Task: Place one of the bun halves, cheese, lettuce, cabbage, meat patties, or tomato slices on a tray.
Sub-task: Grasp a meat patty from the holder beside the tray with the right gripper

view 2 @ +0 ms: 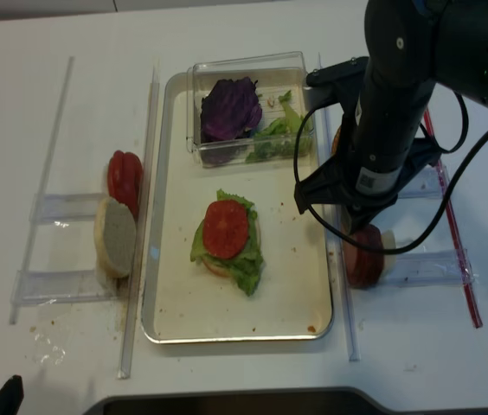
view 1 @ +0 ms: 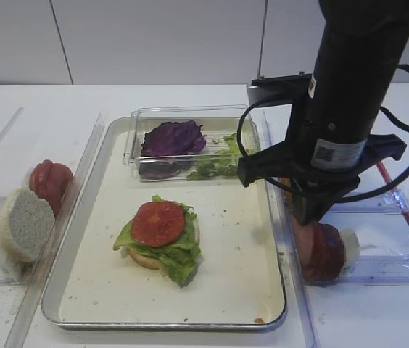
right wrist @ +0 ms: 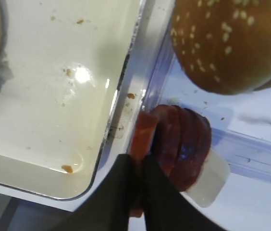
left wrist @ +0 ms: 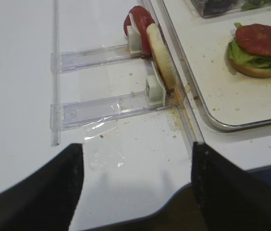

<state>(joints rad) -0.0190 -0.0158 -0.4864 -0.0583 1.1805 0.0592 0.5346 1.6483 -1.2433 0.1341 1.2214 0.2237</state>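
At the tray's [view 1: 103,293] 3 o'clock side, just outside its rim, the right gripper [right wrist: 140,166] is down over the patties [view 1: 323,251], which stand on edge in a clear rack [view 1: 389,268]; its two dark fingers [right wrist: 159,202] are pinched on the patty nearest the tray. A sesame bun top [right wrist: 234,41] sits just beyond the patties, toward 12 o'clock.

On the tray, near its middle, a bun bottom [view 1: 146,259] carries lettuce [view 1: 179,257] with a tomato slice [view 1: 158,222] on top. At the tray's 12 o'clock end a clear box [view 1: 133,138] holds purple cabbage [view 1: 173,138] and more lettuce.

At the tray's 9 o'clock side, a second rack [left wrist: 97,108] holds a bun half [view 1: 25,223] on edge, pale face showing, with more tomato slices [view 1: 50,183] just behind it toward 12 o'clock.

The left gripper [left wrist: 136,161] is open and holds nothing; it hangs over bare table [left wrist: 20,96] toward 7 o'clock, well apart from the food.
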